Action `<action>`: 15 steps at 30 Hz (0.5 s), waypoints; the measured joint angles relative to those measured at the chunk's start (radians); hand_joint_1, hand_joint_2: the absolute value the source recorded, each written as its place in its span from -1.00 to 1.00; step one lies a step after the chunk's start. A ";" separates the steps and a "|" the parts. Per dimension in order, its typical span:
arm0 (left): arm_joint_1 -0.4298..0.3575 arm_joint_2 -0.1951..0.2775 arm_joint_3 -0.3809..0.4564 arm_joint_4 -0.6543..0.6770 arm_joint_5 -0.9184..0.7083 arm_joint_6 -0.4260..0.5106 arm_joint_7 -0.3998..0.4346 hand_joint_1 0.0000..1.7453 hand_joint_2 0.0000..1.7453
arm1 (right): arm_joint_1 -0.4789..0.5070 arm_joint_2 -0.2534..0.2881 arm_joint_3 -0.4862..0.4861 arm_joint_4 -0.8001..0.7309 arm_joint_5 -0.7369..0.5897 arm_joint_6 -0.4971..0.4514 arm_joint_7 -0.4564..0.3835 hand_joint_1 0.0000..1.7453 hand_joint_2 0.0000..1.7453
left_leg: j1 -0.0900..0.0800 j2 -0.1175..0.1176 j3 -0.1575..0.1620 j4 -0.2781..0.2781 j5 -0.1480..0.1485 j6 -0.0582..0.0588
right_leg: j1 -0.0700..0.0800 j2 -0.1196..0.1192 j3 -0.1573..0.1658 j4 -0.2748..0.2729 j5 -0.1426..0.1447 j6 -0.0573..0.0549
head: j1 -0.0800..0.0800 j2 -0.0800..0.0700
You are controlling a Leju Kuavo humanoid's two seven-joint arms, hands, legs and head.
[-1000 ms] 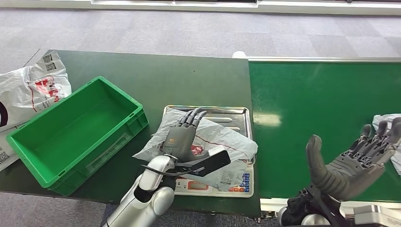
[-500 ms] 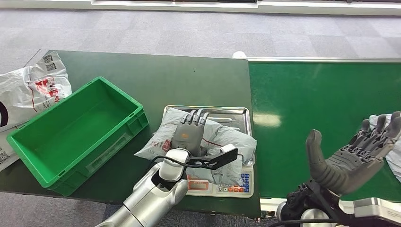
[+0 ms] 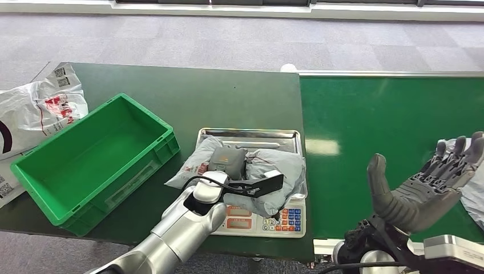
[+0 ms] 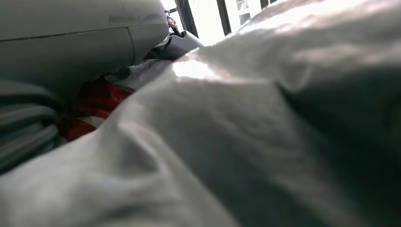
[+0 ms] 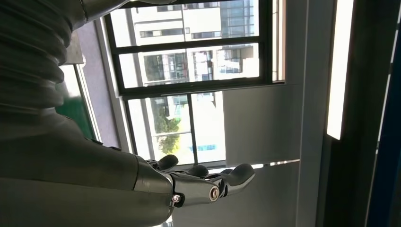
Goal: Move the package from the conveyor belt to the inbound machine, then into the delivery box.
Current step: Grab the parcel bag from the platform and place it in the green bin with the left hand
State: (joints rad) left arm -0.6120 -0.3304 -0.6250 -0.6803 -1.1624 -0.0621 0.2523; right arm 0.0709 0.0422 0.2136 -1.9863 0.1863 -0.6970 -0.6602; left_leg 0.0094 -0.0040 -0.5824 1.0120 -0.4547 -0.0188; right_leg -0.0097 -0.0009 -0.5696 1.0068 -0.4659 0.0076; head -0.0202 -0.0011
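Dark green tabletop, scale-like inbound machine (image 3: 288, 219) at centre. Grey crumpled package (image 3: 268, 171), soft poly bag with red print, lying on its steel tray. Left hand (image 3: 227, 160) pressed into it, fingers buried, apparently gripping. Right hand (image 3: 425, 191) spread, holding nothing. Best gathered firmly, lifted clear, then swung over to green delivery box (image 3: 85, 160).

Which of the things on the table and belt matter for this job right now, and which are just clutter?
Job: grey package under left hand; weighing machine; green box; conveyor belt.
Lying about: white bags beside the box; another bag behind right hand.
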 joint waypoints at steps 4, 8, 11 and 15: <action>0.013 0.006 0.048 -0.035 0.104 0.047 -0.062 1.00 1.00 | 0.003 0.002 -0.001 0.000 0.011 0.000 0.004 -1.00 1.00 | 0.000 0.000 -0.001 0.000 0.000 0.000 | 0.000 0.000 -0.001 0.000 0.000 0.000 | 0.000 0.000; 0.054 0.044 0.104 -0.170 0.195 0.164 -0.114 1.00 1.00 | 0.023 0.002 -0.008 -0.003 0.017 0.000 0.004 -1.00 1.00 | 0.000 0.000 -0.004 0.000 0.001 -0.001 | 0.000 0.000 -0.005 0.000 0.000 0.000 | 0.000 0.000; 0.090 0.109 0.160 -0.345 0.208 0.259 -0.134 1.00 1.00 | 0.052 0.002 -0.019 -0.016 0.022 -0.001 0.004 -1.00 1.00 | 0.000 0.002 -0.006 -0.001 0.001 -0.001 | 0.001 0.002 -0.007 0.001 0.000 0.000 | 0.000 0.000; 0.127 0.198 0.308 -0.549 0.216 0.329 -0.172 1.00 1.00 | 0.098 0.000 -0.033 -0.021 0.006 -0.002 -0.009 -1.00 1.00 | 0.001 0.004 -0.006 -0.002 0.001 -0.001 | 0.001 0.004 -0.010 0.001 0.000 -0.001 | 0.000 0.000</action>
State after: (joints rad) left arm -0.4854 -0.1323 -0.3167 -1.2288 -0.9469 0.2665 0.0803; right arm 0.1691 0.0423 0.1811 -2.0077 0.1919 -0.6992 -0.6688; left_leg 0.0099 0.0001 -0.5884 1.0095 -0.4540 -0.0202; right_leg -0.0086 0.0030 -0.5795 1.0075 -0.4664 0.0062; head -0.0202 -0.0011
